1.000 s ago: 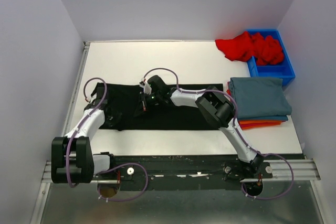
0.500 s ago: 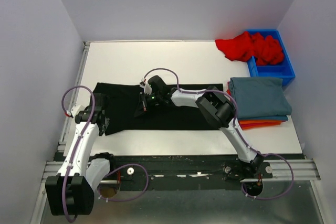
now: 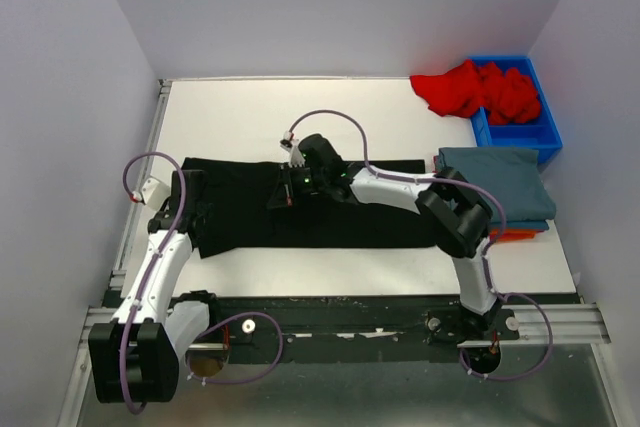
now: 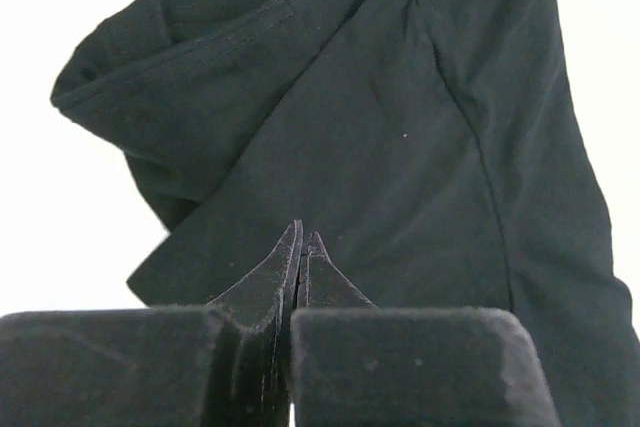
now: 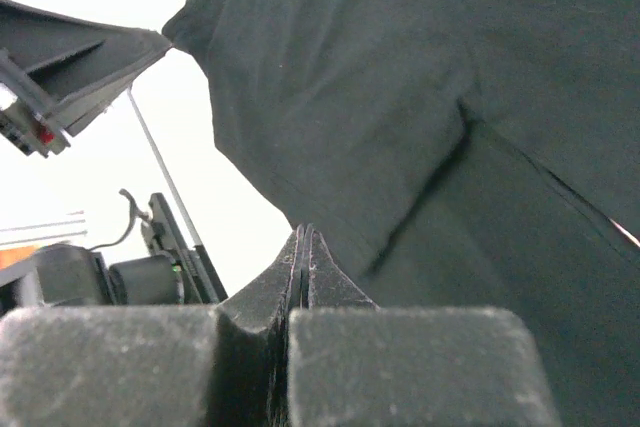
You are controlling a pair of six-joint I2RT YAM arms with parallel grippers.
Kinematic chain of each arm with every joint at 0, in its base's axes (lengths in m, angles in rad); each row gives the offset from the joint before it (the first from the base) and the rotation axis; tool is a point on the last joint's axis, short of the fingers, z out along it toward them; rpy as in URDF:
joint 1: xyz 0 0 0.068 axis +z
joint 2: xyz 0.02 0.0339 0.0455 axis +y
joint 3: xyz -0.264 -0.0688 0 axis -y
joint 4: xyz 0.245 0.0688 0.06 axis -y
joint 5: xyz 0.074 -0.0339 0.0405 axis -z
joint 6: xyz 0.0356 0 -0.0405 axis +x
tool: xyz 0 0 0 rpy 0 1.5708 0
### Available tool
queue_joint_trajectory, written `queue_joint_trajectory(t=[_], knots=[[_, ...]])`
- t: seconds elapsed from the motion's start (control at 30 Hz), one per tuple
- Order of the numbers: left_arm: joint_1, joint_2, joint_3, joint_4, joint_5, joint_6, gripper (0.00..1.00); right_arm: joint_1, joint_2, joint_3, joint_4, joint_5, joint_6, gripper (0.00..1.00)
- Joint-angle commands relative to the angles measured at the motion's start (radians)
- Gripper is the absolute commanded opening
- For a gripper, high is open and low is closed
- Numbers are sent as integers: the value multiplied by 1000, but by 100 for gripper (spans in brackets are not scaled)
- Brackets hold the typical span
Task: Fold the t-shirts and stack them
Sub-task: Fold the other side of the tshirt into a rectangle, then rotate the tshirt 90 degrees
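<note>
The black t-shirt (image 3: 350, 212) lies flat and folded lengthwise across the middle of the table. It fills the left wrist view (image 4: 400, 147), collar tag at the top, and the right wrist view (image 5: 450, 97). My left gripper (image 3: 190, 209) is shut over the shirt's left end, and its tips (image 4: 303, 239) hold no cloth. My right gripper (image 3: 284, 193) is shut over the shirt's middle, its tips (image 5: 303, 235) by a cloth edge. A folded slate-blue t-shirt (image 3: 492, 185) lies on an orange one (image 3: 497, 237) at the right. The red t-shirt (image 3: 465, 87) hangs crumpled over the bin.
The blue plastic bin (image 3: 530, 132) stands at the back right corner, just behind the folded stack. White walls close in the table on three sides. The left arm's cable (image 3: 140, 172) loops over the table's left edge.
The left arm drew back towards the table's left edge, its gripper now at the shirt's left end. The right arm's elbow swung right and its gripper shifted slightly right and back.
</note>
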Motion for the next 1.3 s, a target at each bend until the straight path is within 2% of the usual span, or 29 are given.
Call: queue_joint_trajectory(t=[0.0, 0.13, 0.2, 0.23, 0.3, 0.33, 0.4, 0.53, 0.7, 0.9, 1.1, 1.27], knots=[[-1, 21, -36, 140, -3, -91, 0, 5, -188, -128, -34, 292, -109, 1], [-1, -39, -102, 176, -54, -218, 0, 5, -404, -278, -134, 574, -152, 1], [-1, -85, -129, 231, -11, -189, 0, 1, -478, -305, -233, 709, -155, 1], [-1, -102, -142, 271, 10, -171, 0, -1, -490, -289, -345, 809, -85, 1], [-1, -102, -153, 298, 27, -168, 0, -1, -509, -260, -685, 1097, 149, 1], [-1, -84, -148, 289, 32, -172, 0, -9, -515, -260, -799, 1163, 223, 1], [-1, -26, -127, 267, 35, -163, 0, -27, -532, -303, -860, 1158, 189, 1], [-1, 134, -65, 264, 78, -103, 0, -58, -610, -481, -782, 991, 131, 1], [-1, 304, 14, 255, 63, -100, 0, -81, -670, -608, -734, 959, 166, 1], [-1, 470, 102, 241, 35, -108, 0, -110, -598, -611, -731, 915, 193, 1], [-1, 620, 166, 238, 72, -129, 0, -111, -495, -582, -728, 876, 201, 1], [-33, 705, 156, 335, 132, -155, 0, -104, -400, -565, -732, 785, 220, 1]])
